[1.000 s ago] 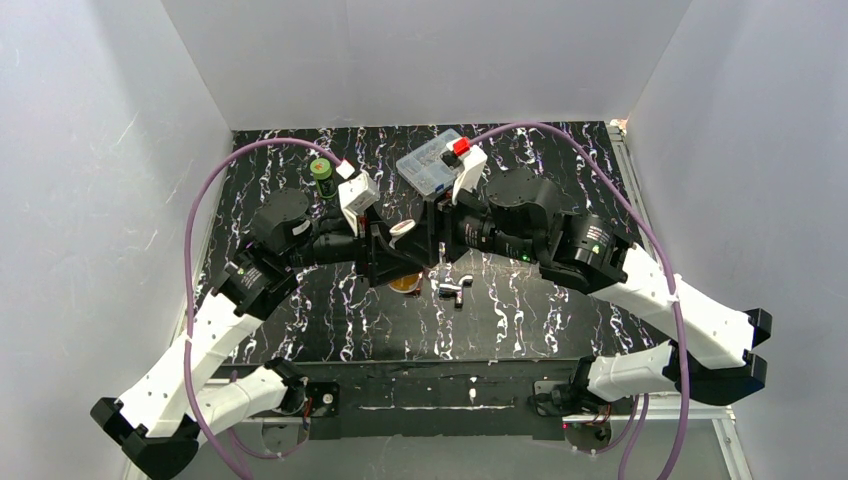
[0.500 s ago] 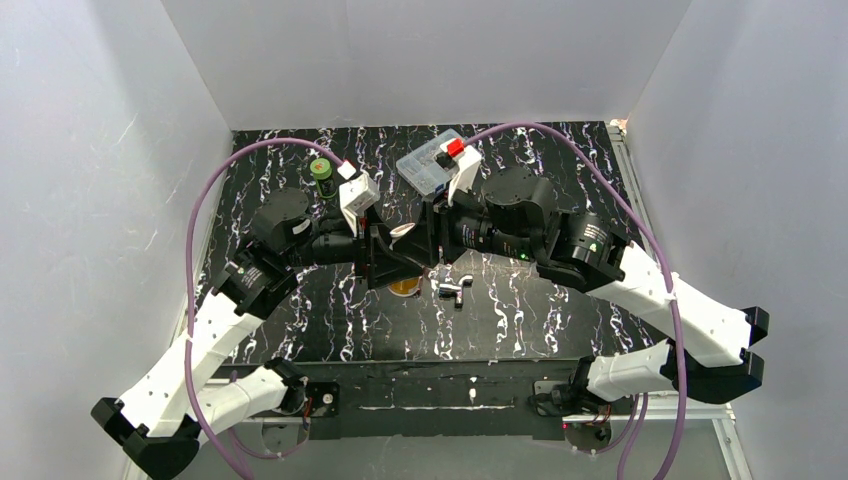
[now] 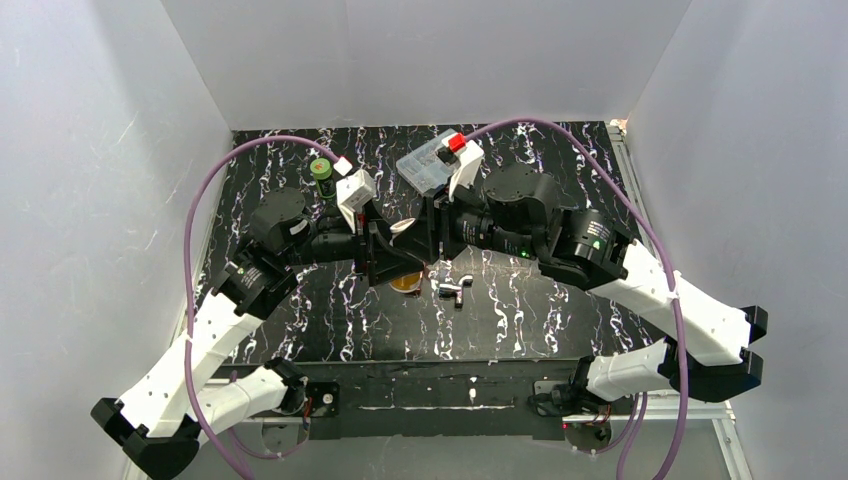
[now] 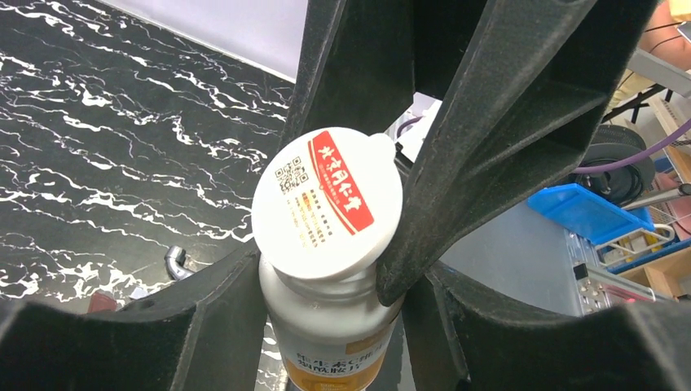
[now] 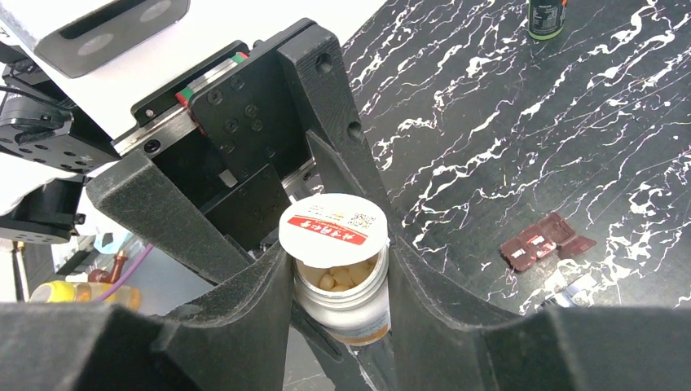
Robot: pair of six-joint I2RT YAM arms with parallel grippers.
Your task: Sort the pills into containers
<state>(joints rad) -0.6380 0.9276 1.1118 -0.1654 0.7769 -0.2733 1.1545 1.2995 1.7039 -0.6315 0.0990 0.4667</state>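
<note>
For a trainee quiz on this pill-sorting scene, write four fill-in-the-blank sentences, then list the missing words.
1. The lid of the white bottle carries a ___ label.
2. Under that raised lid, pale ___ show inside.
3. The dark bottle at the far side has a ___ cap.
4. Of these two bottles, the left tool and right tool grip the ___ one.
Missing words: red, pills, green, white.

The black table top (image 3: pixel 540 312) carries white marble veining, the white plastic pill bottle (image 5: pixel 346 305) has an orange label and a white round cap (image 4: pixel 326 204) with a red diagonal stripe, and the flat rectangular case (image 5: pixel 542 243) is dark red-brown with pale marks.
</note>
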